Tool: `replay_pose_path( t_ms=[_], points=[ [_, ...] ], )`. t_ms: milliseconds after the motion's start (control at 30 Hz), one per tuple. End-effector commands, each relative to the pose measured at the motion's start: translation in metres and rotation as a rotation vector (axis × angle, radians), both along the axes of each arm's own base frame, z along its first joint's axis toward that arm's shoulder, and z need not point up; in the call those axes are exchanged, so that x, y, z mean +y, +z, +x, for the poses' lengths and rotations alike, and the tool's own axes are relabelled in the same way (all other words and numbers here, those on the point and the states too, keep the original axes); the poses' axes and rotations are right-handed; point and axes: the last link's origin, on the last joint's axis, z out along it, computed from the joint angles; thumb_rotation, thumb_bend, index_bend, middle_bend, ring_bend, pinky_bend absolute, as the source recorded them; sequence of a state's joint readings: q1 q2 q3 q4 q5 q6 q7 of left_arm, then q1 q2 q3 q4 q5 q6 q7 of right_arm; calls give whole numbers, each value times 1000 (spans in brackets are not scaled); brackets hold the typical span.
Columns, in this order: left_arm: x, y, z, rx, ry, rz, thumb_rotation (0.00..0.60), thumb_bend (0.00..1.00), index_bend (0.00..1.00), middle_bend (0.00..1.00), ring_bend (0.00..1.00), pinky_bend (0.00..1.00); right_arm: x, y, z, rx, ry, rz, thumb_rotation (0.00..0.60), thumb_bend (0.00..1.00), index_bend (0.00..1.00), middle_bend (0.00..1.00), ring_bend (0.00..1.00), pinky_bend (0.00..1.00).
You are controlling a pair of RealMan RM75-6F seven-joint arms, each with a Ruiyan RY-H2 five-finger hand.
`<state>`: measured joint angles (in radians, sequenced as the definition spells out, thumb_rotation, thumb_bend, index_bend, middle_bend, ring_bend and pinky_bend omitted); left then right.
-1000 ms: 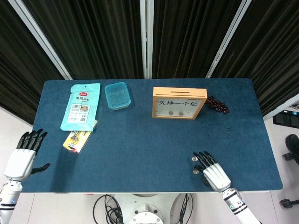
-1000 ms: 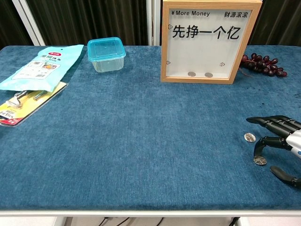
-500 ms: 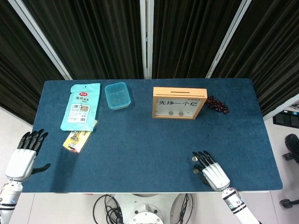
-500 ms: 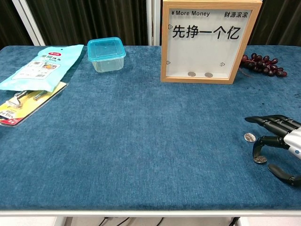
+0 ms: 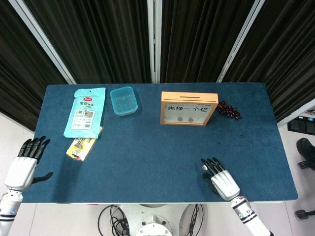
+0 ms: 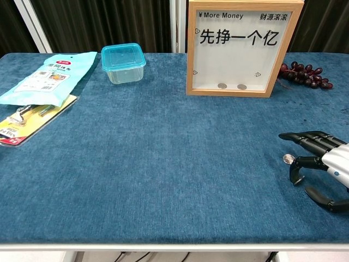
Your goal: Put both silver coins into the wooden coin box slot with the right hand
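The wooden coin box (image 5: 189,108) (image 6: 242,49) stands upright at the back of the blue table, its slot (image 5: 189,95) on the top edge. Two coins lie inside behind its glass. My right hand (image 5: 220,178) (image 6: 323,162) hovers low at the front right, fingers spread and curved down toward the cloth. One silver coin (image 6: 288,159) lies flat just under its fingertips. The second coin is hidden beneath the hand. Off the table's left edge my left hand (image 5: 24,164) hangs open and holds nothing.
At the back left lie a blue snack packet (image 5: 84,112) (image 6: 46,76), a clear blue container (image 5: 123,100) (image 6: 124,63) and a yellow tool packet (image 5: 81,147) (image 6: 27,120). Dark grapes (image 5: 230,110) (image 6: 302,73) sit right of the box.
My right hand has slid left over the coins; the nearer coin, visible before, is now covered by its fingers. The left hand is still.
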<state>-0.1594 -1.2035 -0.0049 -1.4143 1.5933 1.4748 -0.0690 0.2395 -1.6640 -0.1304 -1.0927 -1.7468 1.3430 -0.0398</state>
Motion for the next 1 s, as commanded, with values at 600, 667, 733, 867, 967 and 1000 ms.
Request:
replay_pose_path(
  t_ms=[600, 667, 733, 867, 967, 1000],
  points=[
    [-1, 1, 1, -20, -16, 5, 600, 49, 0, 0, 0, 0, 0, 1, 2, -7, 21, -9, 600, 295, 380, 16, 0, 0],
    [-2, 1, 1, -23, -14, 3, 600, 48, 0, 0, 0, 0, -1, 1, 2, -11, 24, -12, 600, 296, 378, 16, 0, 0],
    [-2, 1, 1, -23, -11, 1, 600, 48, 0, 0, 0, 0, -1, 0, 2, -16, 25, -15, 600, 296, 378, 17, 0, 0],
    [-2, 1, 0, -25, -6, 2, 600, 48, 0, 0, 0, 0, -3, 0, 3, -22, 25, -19, 600, 296, 378, 19, 0, 0],
    [-2, 1, -1, -27, -4, 2, 600, 49, 0, 0, 0, 0, -4, 0, 3, -27, 25, -20, 600, 297, 377, 19, 0, 0],
    [-2, 0, -1, -29, -3, 2, 600, 49, 0, 0, 0, 0, -4, -1, 3, -29, 26, -20, 600, 297, 379, 20, 0, 0]
  ],
)
